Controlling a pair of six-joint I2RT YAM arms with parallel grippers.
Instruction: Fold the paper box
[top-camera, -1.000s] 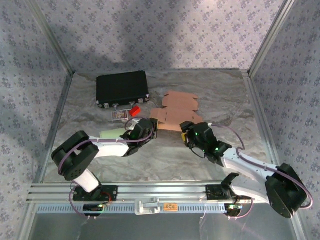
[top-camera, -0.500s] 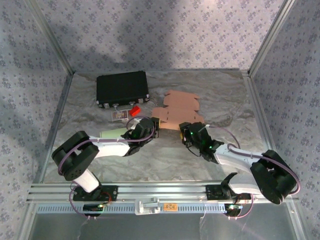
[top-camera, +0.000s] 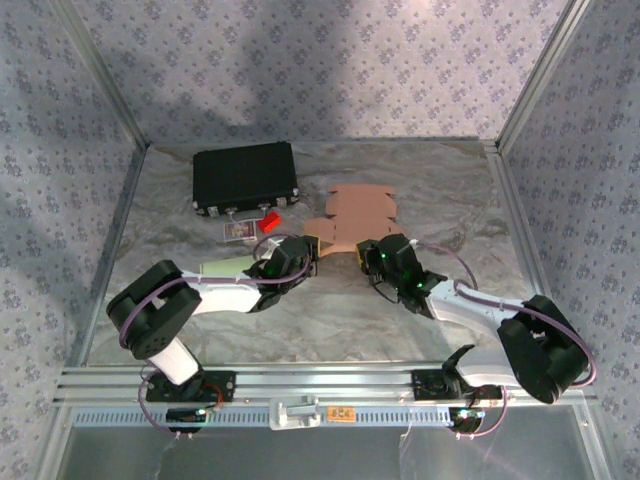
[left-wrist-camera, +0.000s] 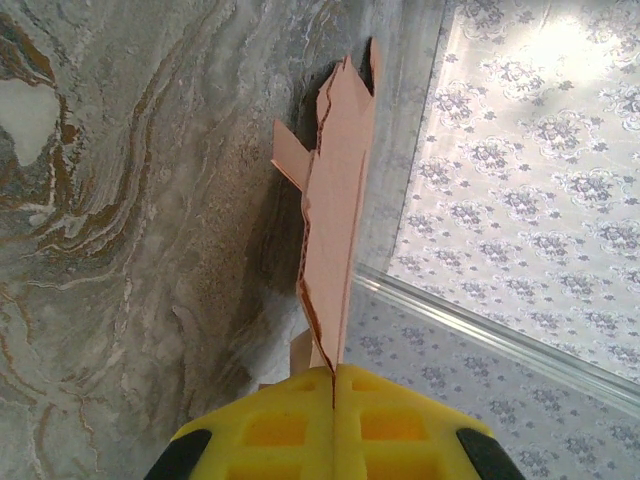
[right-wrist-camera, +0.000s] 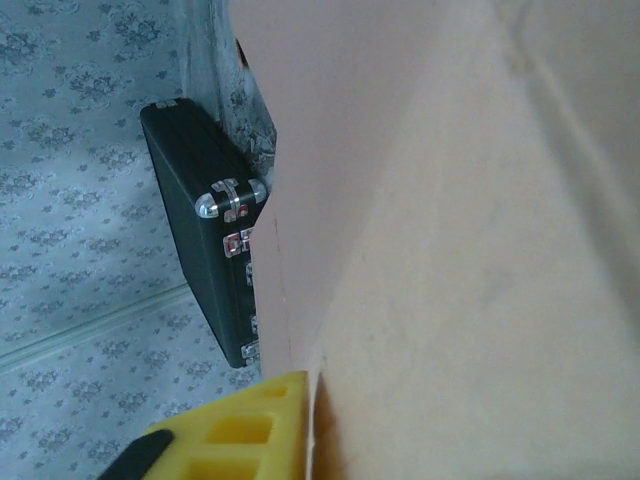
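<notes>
The paper box (top-camera: 356, 214) is a flat pink-brown cardboard cut-out lying just right of the table's middle. My left gripper (top-camera: 311, 246) is at its near-left corner. In the left wrist view the yellow fingers (left-wrist-camera: 270, 425) are pressed together on the sheet's edge, and the box (left-wrist-camera: 337, 190) stands edge-on away from them. My right gripper (top-camera: 369, 251) is at the box's near edge. In the right wrist view one yellow finger (right-wrist-camera: 235, 430) lies flat against a cardboard flap (right-wrist-camera: 470, 250). The other finger is hidden behind that flap.
A black case (top-camera: 245, 178) with metal latches lies at the back left, also seen past the flap as the case (right-wrist-camera: 205, 240). A small red piece (top-camera: 269, 221) and a small card (top-camera: 238, 231) sit in front of it. Aluminium frame rails border the table.
My right arm has reached forward and left to the box's near edge, and its jaws have closed onto a flap. The box's near flaps have drawn in. The left gripper keeps its hold.
</notes>
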